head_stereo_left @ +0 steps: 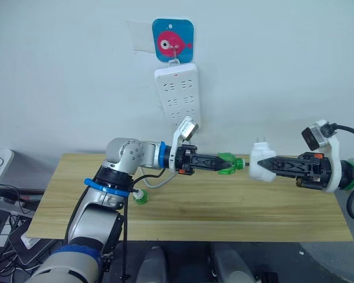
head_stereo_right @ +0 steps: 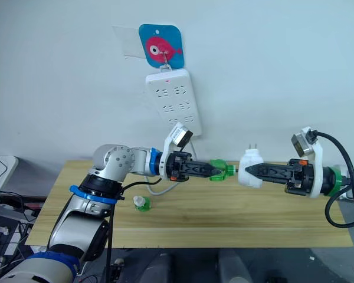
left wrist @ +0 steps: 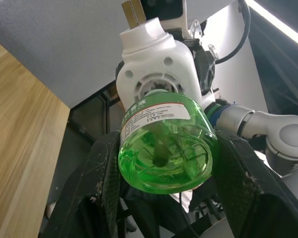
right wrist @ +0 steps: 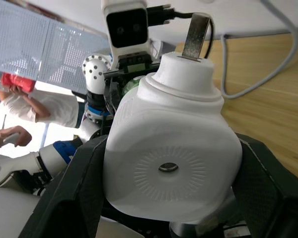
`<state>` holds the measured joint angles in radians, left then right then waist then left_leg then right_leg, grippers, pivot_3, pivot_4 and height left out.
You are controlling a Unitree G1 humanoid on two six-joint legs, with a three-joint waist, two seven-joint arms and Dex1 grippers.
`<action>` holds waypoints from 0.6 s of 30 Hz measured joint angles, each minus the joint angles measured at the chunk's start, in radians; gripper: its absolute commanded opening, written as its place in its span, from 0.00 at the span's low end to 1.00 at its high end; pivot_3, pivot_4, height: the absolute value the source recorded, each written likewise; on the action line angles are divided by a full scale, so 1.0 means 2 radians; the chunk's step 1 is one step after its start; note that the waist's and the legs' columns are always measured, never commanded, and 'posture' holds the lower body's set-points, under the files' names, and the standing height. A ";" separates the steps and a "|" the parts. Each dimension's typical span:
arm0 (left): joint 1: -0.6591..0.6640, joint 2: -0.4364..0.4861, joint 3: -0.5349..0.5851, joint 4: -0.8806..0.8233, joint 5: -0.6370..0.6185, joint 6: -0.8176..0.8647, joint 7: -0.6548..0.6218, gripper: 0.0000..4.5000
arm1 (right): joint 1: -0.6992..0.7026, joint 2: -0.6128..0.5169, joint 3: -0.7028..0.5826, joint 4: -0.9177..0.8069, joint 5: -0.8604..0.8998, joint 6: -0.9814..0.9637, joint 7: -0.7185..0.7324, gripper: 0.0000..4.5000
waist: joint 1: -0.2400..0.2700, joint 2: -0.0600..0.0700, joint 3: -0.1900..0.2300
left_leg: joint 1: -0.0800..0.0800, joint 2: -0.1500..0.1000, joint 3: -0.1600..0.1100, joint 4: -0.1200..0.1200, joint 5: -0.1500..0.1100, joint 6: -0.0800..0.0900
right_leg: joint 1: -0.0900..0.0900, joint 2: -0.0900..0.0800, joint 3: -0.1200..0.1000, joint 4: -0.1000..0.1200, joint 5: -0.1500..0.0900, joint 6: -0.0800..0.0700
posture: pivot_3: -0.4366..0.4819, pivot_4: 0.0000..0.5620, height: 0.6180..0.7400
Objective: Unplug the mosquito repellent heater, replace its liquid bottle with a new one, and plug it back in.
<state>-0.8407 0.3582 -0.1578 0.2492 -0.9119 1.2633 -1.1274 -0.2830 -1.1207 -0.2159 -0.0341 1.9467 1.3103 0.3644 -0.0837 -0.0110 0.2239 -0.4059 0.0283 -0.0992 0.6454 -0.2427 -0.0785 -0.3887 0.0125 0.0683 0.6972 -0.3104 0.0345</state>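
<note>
In the left eye view we see the left gripper (head_stereo_left: 224, 163) at centre frame, clamped on a green liquid bottle (head_stereo_left: 228, 164) held sideways above the wooden table (head_stereo_left: 236, 206), its neck pointing toward the white mosquito repellent heater (head_stereo_left: 260, 163) just to its right; whether the neck touches the heater we cannot tell. The right gripper (head_stereo_left: 265, 165) reaches in from the right edge and grips the heater, whose prongs stick upward. A second green bottle with a white cap (head_stereo_left: 140, 197) lies on the table at lower left, near the left arm, and a white power strip (head_stereo_left: 178, 95) hangs on the wall at upper centre under a blue hook plate (head_stereo_left: 173, 40). In the right eye view we see the same layout, with the capped bottle clear of both grippers. In the left wrist view the bottle's base fills the centre, green liquid inside, black fingers (left wrist: 107, 178) pressed on both sides, and the heater's underside sits right behind it. In the right wrist view the heater's vented face is at centre, pinched between the fingers (right wrist: 74, 183), and a person (right wrist: 25, 106) shows at the left edge.
</note>
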 measured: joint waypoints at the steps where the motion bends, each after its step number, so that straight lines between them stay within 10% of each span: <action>1: 0.001 0.004 0.003 0.002 0.003 0.000 -0.001 0.50 | 0.004 -0.007 -0.005 0.004 0.000 0.000 -0.003 0.69 | 0.000 0.000 0.000 | 0.000 0.000 0.000 0.000 0.000 0.000 | 0.000 0.000 0.000 0.000 0.000 0.000 | 0.37 0.37 1.00; 8: 0.001 0.016 0.005 0.019 0.027 -0.014 -0.011 0.50 | 0.020 -0.033 -0.018 0.025 -0.060 -0.019 -0.054 0.69 | 0.000 0.000 0.000 | 0.000 0.000 0.001 0.000 0.000 0.000 | 0.000 0.000 0.001 0.000 0.000 0.000 | 0.39 0.35 1.00; 18: 0.031 0.025 0.001 -0.007 0.049 -0.040 -0.026 0.50 | -0.013 -0.052 0.218 0.050 -0.534 -0.129 0.067 0.69 | 0.001 0.000 0.000 | 0.000 0.000 0.001 0.000 0.000 0.000 | 0.000 0.000 0.001 0.000 -0.001 0.002 | 0.44 0.35 1.00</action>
<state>-0.7785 0.4085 -0.1556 0.2349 -0.8138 1.1836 -1.1803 -0.3085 -1.2242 0.2202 0.0669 0.8787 1.0532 0.4984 -0.0823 -0.0108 0.2246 -0.4051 0.0277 -0.0969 0.6450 -0.2425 -0.0790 -0.3895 0.0116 0.0701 0.6965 -0.3124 0.0381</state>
